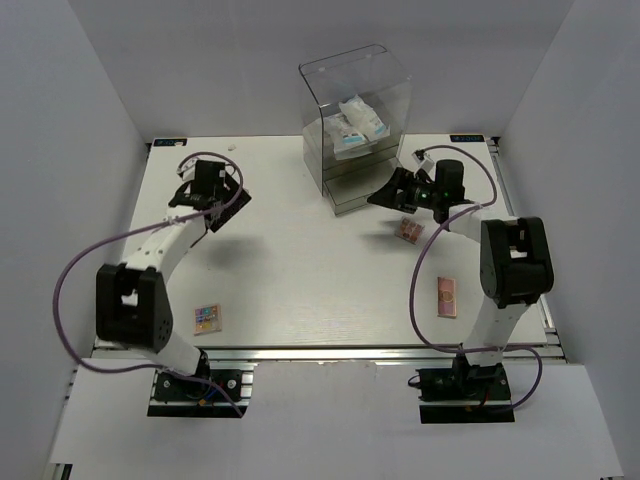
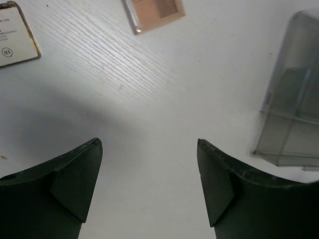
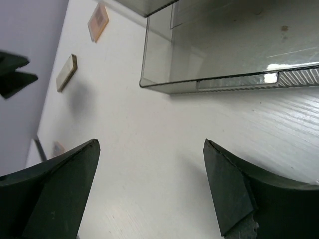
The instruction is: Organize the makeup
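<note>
Both arms hang over the white table (image 1: 300,270). The left gripper (image 2: 149,143) has its claw spread wide with only bare tabletop between the fingers. The right gripper (image 3: 151,143) is just as wide apart and holds nothing, low in front of the clear acrylic box (image 1: 355,100). Two white packets (image 1: 356,124) with blue print lie inside the box's upper part. A small pink palette (image 1: 408,230) lies on the table just beside the right gripper, and a long pink palette (image 1: 446,296) lies nearer that arm's base. A square palette (image 1: 207,318) sits at the near edge by the left arm. From the left wrist I see a tan palette (image 2: 154,12) and a gold-rimmed white case (image 2: 15,35), both well ahead of the fingers.
</note>
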`<state>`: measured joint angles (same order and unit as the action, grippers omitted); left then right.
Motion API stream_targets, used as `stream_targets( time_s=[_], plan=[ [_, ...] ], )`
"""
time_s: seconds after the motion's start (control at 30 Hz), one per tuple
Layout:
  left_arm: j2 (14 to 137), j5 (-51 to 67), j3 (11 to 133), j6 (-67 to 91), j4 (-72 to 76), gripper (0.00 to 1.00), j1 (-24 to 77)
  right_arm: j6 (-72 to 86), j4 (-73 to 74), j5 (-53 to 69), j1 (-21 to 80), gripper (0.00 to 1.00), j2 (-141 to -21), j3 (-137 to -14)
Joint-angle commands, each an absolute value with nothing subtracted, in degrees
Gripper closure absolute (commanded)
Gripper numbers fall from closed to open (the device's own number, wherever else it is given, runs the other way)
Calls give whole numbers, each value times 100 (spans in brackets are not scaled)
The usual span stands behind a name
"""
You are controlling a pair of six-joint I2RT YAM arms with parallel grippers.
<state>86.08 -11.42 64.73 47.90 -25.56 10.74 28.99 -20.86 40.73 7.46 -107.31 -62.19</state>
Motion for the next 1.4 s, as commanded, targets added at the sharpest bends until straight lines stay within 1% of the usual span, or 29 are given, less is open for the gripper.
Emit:
stream_targets(
  time_s=[0.0,0.07,0.1,0.2,0.23,0.27,0.43,0.57,0.77,1.0,1.2,1.37],
  plan=[
    [9235,-852,7247,4343,-3303,14,870,1505,-977,4131,712,11,-10249,-6319],
    [9929,-975,7662,4263,-3636,8,783,1101,-496,4087,721,11,-10100,-6494],
    [10184,-1063,8169,4237,-3795,7,747,655,-318,4087,721,11,-10055,-6565],
    [11107,-1344,8953,4157,-4279,4,712,-234,322,4008,712,11,-9906,-6864],
    [11309,-1484,9426,4149,-4367,2,703,-342,308,3956,721,11,-9844,-6812],
    [11668,-1529,9648,4140,-4490,2,677,-412,264,3825,721,11,-9687,-6742],
    [12620,-1573,10939,4201,-4851,2,554,-580,-88,3797,712,11,-9413,-6495],
    [13113,-1442,11459,4289,-4843,2,387,-598,-97,3885,712,11,-9369,-6513],
    [13596,-1178,12022,4394,-4703,2,316,-598,-105,4086,712,10,-9378,-6504],
    [13755,-1020,12059,4614,-4509,2,316,-466,-184,4148,721,11,-9343,-6364],
    [13983,-1099,12120,4746,-4956,2,316,-378,-272,4105,712,11,-9246,-6205],
    [14150,-1327,12120,4509,-5457,3,316,-264,-351,4104,712,11,-9193,-6144]
  ],
)
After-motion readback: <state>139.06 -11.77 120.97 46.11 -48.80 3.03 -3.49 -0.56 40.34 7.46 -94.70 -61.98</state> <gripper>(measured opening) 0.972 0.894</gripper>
